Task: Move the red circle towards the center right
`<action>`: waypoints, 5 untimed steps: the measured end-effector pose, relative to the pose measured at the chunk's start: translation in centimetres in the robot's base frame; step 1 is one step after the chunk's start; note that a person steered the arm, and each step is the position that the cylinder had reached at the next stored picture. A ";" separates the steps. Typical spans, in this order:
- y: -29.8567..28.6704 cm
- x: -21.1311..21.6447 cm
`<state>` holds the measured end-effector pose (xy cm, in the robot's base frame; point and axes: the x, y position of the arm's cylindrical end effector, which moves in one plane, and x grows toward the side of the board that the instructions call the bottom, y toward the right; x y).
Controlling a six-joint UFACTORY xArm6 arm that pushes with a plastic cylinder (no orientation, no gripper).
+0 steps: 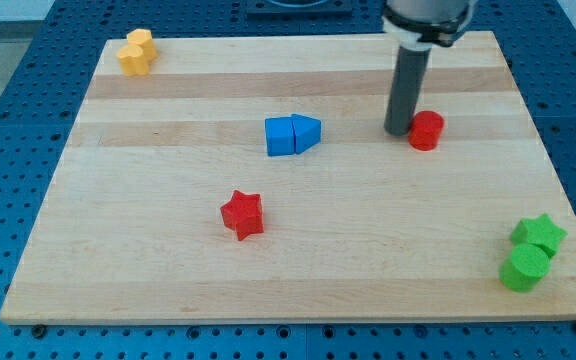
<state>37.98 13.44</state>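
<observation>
Sitting upper right of the board's middle, the red circle (427,130) is a short, chunky red cylinder with a flat top. My tip (399,131) rests just left of it, pretty much touching, holding nothing. The blue blocks (292,134) lie further left.

Red circle (426,130): a short red cylinder, upright on its flat base on the wooden surface (368,260). Toward the view's upper right, right of the surface's middle. Touching or just beside the tip (399,131), on its right.
</observation>
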 end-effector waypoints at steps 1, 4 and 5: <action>0.6 -0.8; 6.9 -0.9; 7.4 -0.9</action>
<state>37.11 20.88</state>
